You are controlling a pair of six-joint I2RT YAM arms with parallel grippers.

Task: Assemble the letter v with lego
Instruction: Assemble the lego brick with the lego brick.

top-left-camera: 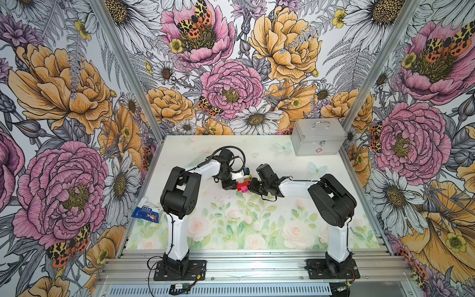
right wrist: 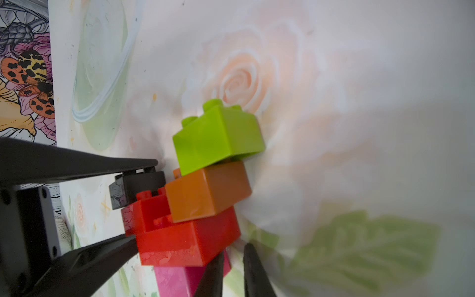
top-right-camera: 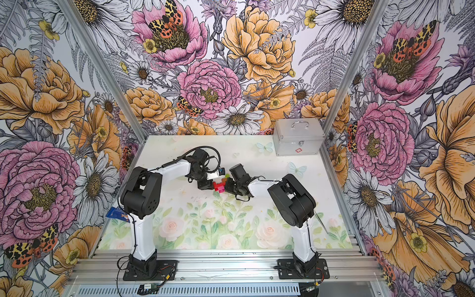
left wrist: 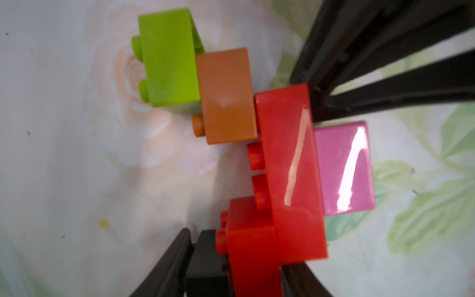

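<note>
The lego figure (top-left-camera: 242, 185) sits mid-table between both grippers in both top views. In the left wrist view the pink brick (left wrist: 344, 167) joins the long red brick (left wrist: 288, 167). From it rise the orange-brown brick (left wrist: 226, 95) and the lime-green brick (left wrist: 167, 56). My left gripper (left wrist: 239, 252) is closing across the black brick (left wrist: 205, 257) and the square red brick (left wrist: 249, 231); its fingers touch both. My right gripper (right wrist: 234, 257) is part open and empty, its tips beside the pink brick (right wrist: 174, 280) under the long red brick (right wrist: 185, 241).
A silver metal case (top-left-camera: 318, 140) stands at the back right corner of the table. A blue packet (top-left-camera: 145, 213) lies at the table's left edge. Metal frame posts and floral walls close in the back and both sides.
</note>
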